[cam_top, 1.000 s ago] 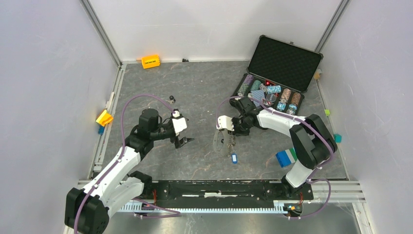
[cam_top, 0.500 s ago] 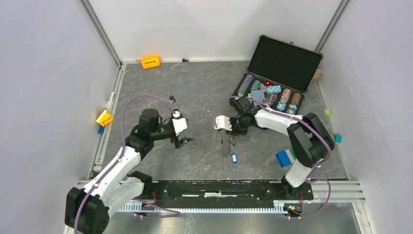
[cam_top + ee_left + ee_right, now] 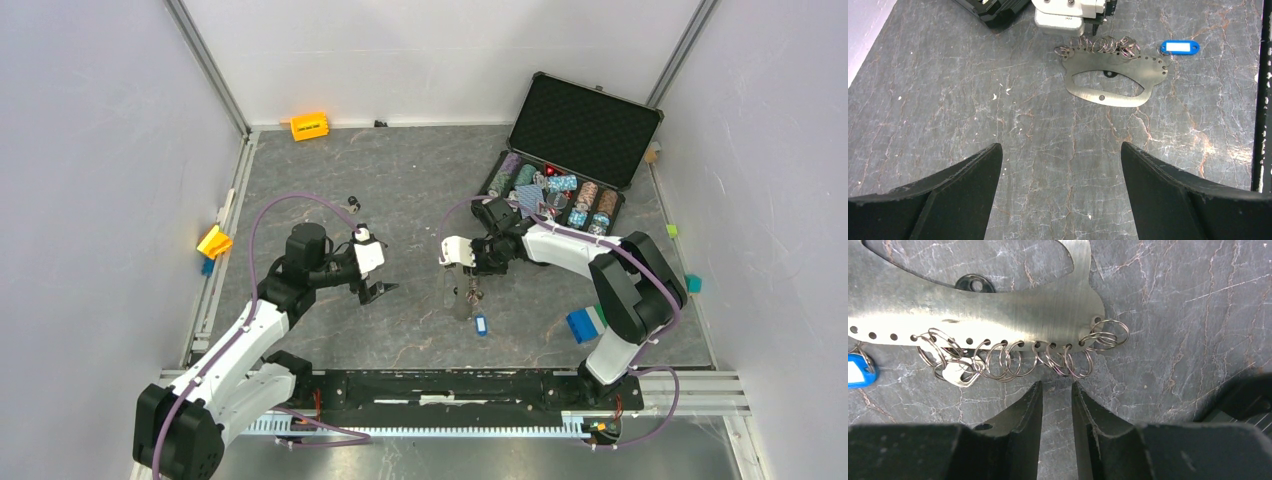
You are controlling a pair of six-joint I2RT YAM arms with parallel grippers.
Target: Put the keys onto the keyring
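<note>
While flat, the keyring (image 3: 998, 305) (brushed metal), wire rings (image 3: 1013, 360) along one edge.

tabletop (image 3: 948, 100) dk grey marble, pale & rust veins. keyring (image 3: 998, 310) brushed silver-grey. blue key (image 3: 1179, 47) w/ white label; black key (image 3: 975, 284). orange block (image 3: 309, 126) at far edge; case (image 3: 585, 115) black.

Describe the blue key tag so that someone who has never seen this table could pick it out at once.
Near the middle of the grey marbled table lies a flat steel keyring plate edged with split rings. At its end toward the table's near edge sits the blue key tag: bright blue plastic with a white label, unlike the bare steel rings beside it.
</note>
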